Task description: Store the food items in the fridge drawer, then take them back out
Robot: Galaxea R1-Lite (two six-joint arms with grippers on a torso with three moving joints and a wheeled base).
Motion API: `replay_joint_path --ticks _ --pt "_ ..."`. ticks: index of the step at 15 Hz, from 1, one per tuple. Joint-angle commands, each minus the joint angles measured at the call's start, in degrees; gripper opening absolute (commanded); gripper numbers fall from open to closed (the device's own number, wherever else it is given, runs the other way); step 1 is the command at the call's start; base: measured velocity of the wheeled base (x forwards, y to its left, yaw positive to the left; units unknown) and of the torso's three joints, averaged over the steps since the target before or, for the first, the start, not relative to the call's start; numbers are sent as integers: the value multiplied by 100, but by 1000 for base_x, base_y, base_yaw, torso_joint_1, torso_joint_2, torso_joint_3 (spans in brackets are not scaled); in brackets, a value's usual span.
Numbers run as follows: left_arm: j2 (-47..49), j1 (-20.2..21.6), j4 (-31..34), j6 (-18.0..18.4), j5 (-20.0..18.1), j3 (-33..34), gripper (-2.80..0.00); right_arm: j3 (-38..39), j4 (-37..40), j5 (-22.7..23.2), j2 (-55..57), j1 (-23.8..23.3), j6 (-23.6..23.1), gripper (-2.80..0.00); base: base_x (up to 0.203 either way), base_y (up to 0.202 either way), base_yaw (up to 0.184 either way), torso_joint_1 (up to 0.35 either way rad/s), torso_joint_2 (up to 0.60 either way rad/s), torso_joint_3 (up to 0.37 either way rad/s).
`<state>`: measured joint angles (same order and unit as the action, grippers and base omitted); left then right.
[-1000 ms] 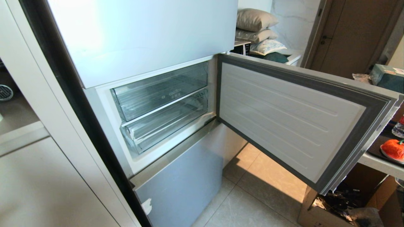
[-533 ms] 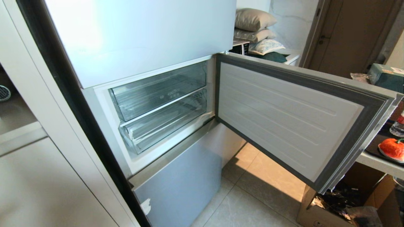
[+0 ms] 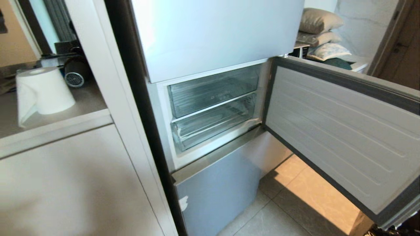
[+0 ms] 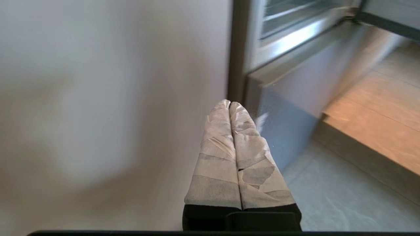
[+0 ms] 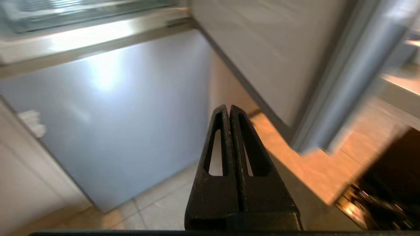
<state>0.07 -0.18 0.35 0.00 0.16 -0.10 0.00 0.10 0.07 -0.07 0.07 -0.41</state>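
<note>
Fridge drawer, lower of two clear bins behind your swung-open fridge door, sits pushed in; left gripper and right gripper pinched closed, empty, low before the fridge.

The left gripper, its fingers wrapped in pale tape and pressed together with nothing between them, hangs before a plain white cabinet panel. Just beside it stands the blue-grey fridge, above a tiled floor.
</note>
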Motion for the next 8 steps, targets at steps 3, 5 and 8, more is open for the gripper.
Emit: replay_joint_path --ticks 3,5,8 --pt "1 1 0 0 2 1 -280 0 -1 1 7 1 -2 -280 0 -10 177 4 3 -2" --pt "1 -8 0 0 2 1 -280 0 -1 1 7 1 -2 -280 -1 -6 178 4 6 5" --pt "1 1 0 0 2 1 -280 0 -1 1 7 1 -2 -280 0 -10 175 2 1 -1"
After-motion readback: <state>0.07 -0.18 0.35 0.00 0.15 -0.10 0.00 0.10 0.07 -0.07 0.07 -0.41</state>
